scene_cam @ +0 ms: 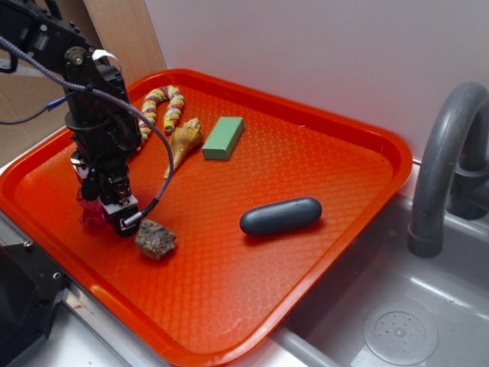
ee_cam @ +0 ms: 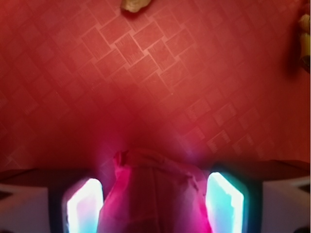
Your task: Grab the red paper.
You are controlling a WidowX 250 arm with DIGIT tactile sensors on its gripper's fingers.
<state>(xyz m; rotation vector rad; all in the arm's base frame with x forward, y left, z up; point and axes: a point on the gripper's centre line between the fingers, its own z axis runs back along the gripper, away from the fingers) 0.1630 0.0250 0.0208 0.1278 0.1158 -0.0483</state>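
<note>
Orange-red tray is noted; the red paper sits between part-open jaws, grip unconfirmed. Judged light, soft, crushable; best pinched mid-body.

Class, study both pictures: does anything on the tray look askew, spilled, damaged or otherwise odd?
Nothing is spilled or broken. The one oddity is the red paper, a crumpled, wrinkled ball sitting between the gripper fingers at the tray's left side; whether they press it is unclear.

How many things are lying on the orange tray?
6: a striped snake toy at the back, a seashell beside it, a green block, a dark capsule mid-tray, a rock in front, and the red paper between the hand's fingers.
</note>
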